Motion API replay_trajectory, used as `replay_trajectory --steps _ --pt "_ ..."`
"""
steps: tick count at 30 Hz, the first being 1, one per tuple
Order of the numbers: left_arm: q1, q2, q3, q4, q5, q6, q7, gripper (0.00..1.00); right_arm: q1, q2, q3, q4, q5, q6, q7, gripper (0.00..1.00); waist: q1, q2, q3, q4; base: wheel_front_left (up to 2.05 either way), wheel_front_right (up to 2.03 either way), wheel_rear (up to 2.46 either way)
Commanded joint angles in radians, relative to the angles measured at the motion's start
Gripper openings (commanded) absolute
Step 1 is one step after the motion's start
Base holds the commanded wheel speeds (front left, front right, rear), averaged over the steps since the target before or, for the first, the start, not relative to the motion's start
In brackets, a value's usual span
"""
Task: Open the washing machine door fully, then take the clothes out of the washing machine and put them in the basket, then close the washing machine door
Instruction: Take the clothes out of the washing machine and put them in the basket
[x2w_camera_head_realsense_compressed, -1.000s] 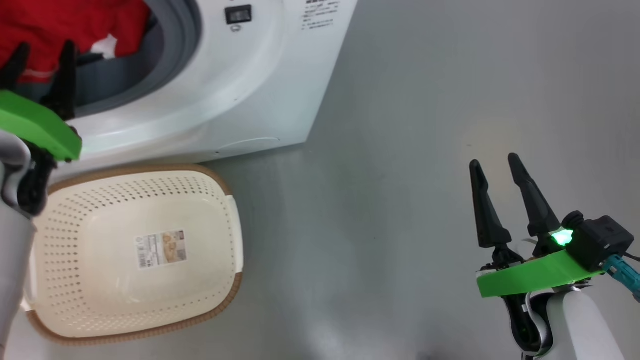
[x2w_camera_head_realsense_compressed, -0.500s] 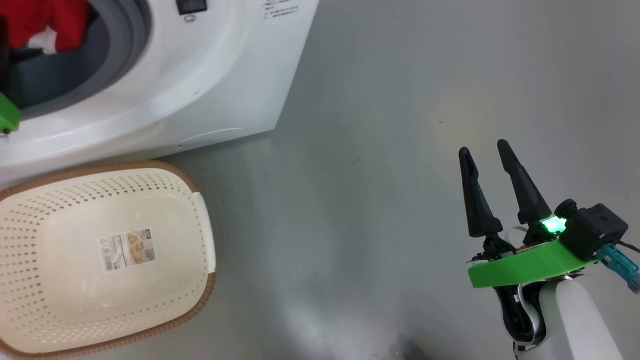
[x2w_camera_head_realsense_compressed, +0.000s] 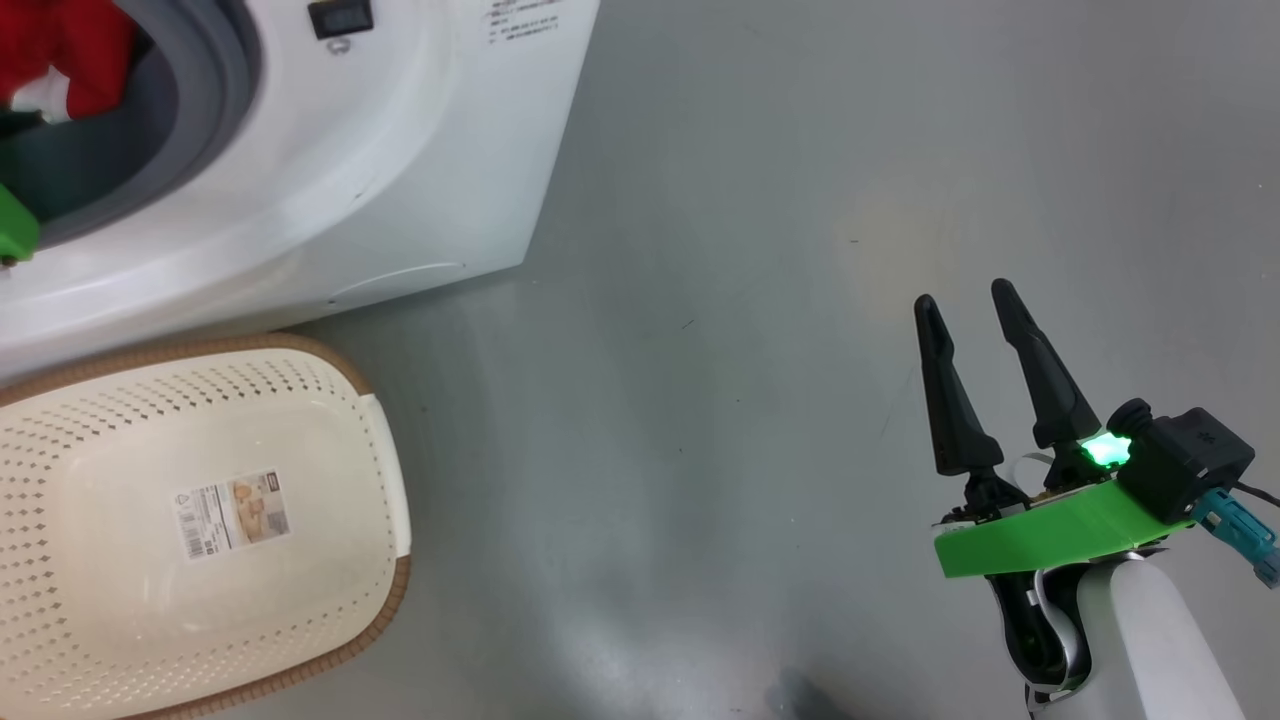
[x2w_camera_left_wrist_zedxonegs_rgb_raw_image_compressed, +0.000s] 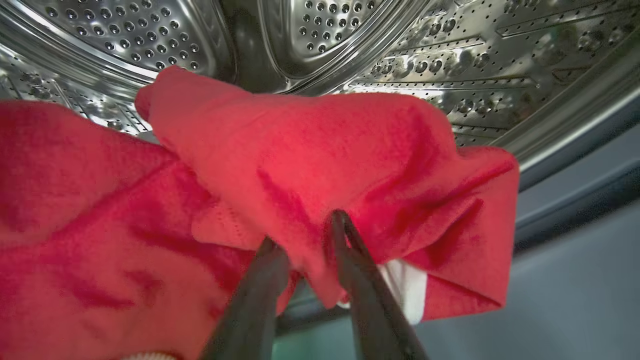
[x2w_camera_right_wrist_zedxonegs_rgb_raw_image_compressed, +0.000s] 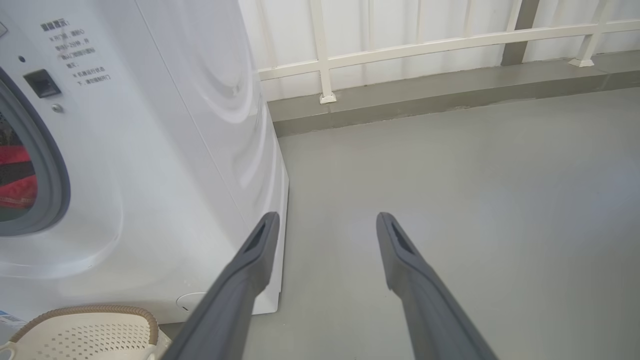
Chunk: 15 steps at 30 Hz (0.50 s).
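Inside the drum (x2w_camera_left_wrist_zedxonegs_rgb_raw_image_compressed: 450, 55) my left pincer (x2w_camera_left_wrist_zedxonegs_rgb_raw_image_compressed: 304, 230) stands narrowed around a fold of the red clothes (x2w_camera_left_wrist_zedxonegs_rgb_raw_image_compressed: 320, 150); whether it truly grips, I cannot tell. A thin fold could slip out as I pull, or the bulk could drag on the washing machine (x2w_camera_head_realsense_compressed: 350, 180) opening's grey seal and land on the floor (x2w_camera_head_realsense_compressed: 700, 400). The basket (x2w_camera_head_realsense_compressed: 150, 400) sits empty just in front of the machine. My right pincer (x2w_camera_head_realsense_compressed: 961, 293) hangs wide apart, holding nothing.
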Motion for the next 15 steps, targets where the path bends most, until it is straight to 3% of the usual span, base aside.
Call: replay_trajectory --steps 1,4,6,15 --pt "-0.030 0.053 0.008 -0.021 -0.019 -0.003 -0.011 0.36 0.007 0.001 0.027 -0.025 0.016 0.002 -0.012 1.00 0.0000 0.0000 -0.002 -0.002 0.00 0.00 0.00" --pt "-0.029 0.056 -0.017 -0.036 -0.041 -0.003 -0.031 0.10 0.009 0.001 0.024 -0.026 0.013 0.002 -0.012 1.00 0.0000 0.0000 -0.007 -0.002 0.00 0.00 0.00" --pt "-0.027 0.056 -0.037 -0.050 -0.055 -0.003 -0.045 0.00 0.011 0.001 0.018 -0.025 0.009 0.002 -0.012 1.00 0.0000 0.0000 -0.011 0.002 0.00 0.00 0.00" --pt "0.013 0.053 -0.083 -0.087 -0.127 -0.003 -0.140 0.00 0.022 0.001 -0.002 -0.014 -0.002 0.002 -0.012 1.00 0.0000 0.0000 -0.062 0.036 0.00 0.00 0.00"
